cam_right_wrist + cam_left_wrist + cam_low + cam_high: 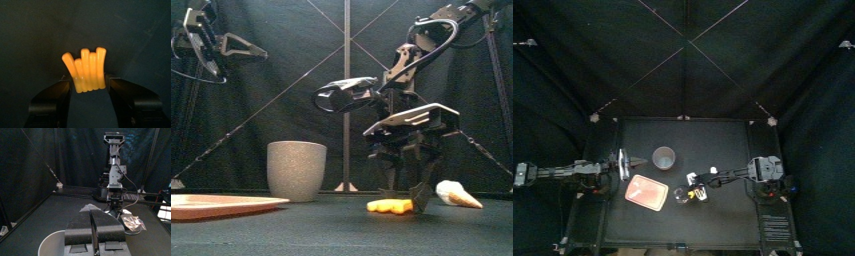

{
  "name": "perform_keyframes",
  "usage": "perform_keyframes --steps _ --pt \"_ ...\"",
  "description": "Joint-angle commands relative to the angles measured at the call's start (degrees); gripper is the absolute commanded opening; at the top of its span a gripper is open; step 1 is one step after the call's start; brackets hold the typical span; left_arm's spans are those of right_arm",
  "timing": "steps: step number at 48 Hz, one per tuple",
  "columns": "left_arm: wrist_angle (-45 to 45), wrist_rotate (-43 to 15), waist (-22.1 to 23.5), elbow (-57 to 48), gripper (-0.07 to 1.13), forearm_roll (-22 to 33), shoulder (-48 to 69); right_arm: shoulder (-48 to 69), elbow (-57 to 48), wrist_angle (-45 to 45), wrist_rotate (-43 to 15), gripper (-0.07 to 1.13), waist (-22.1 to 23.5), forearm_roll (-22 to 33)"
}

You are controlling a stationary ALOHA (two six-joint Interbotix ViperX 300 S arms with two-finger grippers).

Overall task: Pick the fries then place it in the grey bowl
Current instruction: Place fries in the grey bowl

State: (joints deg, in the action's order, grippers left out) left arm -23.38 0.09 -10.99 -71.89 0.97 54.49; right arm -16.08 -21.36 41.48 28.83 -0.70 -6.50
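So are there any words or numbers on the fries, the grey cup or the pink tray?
None to read: no word, number or sign shows on the fries, the grey bowl, the pink tray or the white toy.

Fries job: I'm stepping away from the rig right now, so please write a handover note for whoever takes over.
Right gripper: shut on the fries, which are not yet lifted off the table.
Left gripper: shut, empty, raised at the left.
Grey bowl: upright, left of the fries and farther back. Pink tray at front left; a cream toy lies right of the fries.
Done: grasp. Left: lift, carry to the bowl, release.
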Motion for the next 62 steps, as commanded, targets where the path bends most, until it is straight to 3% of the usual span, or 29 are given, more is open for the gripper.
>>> perform_keyframes --steps 1,14,26,38,53,62 --pt "-0.5 0.2 -0.2 0.8 0.0 0.1 -0.3 0.6 0.6 -0.1 -0.3 0.66 0.2 -0.5" --pt "-0.5 0.2 -0.2 0.8 0.0 0.1 -0.3 3.4 6.4 -1.8 -0.7 0.63 1.3 -2.7" --pt "-1.0 -0.1 -0.2 0.8 0.0 0.1 -0.3 5.4 15.7 -14.1 -0.4 0.63 9.1 -4.3" --pt "-0.9 -0.1 -0.2 0.9 0.0 0.1 -0.3 1.8 18.4 -28.0 -0.4 0.63 15.6 -4.0" --pt "0.4 -0.3 -0.2 0.9 0.0 0.0 -0.1 -0.6 18.3 -27.4 -0.5 0.63 15.5 -5.4" --pt "0.2 -0.4 -0.3 1.2 0.0 -0.1 -0.1 -0.2 18.3 -25.3 -0.6 0.71 15.3 -6.8"
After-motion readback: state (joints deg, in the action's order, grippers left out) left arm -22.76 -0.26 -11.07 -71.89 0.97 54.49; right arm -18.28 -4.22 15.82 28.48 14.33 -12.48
